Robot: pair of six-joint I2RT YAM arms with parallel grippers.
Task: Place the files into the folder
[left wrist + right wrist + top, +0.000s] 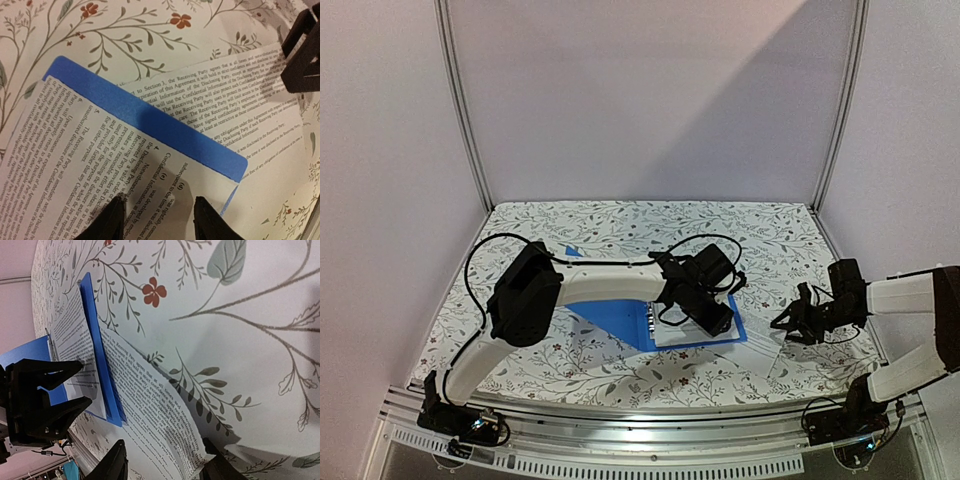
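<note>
The blue folder (610, 312) lies open on the table. One printed white sheet (75, 165) lies on it. My left gripper (160, 222) hovers open just over that sheet near the folder's corner (225, 162). A second printed sheet (155, 415) lies on the table, one side tucked under the folder's edge (100, 350). Its near edge curls up between the spread fingers of my right gripper (165, 465), which is open. In the top view the left gripper (718, 320) is over the folder's right end and the right gripper (786, 325) is to its right.
A floral tablecloth (620, 230) covers the table. Metal frame posts (465, 110) and pale walls close in the back and sides. The left arm's black cable (470, 270) loops over the left part of the table. A metal rail (640, 440) runs along the near edge.
</note>
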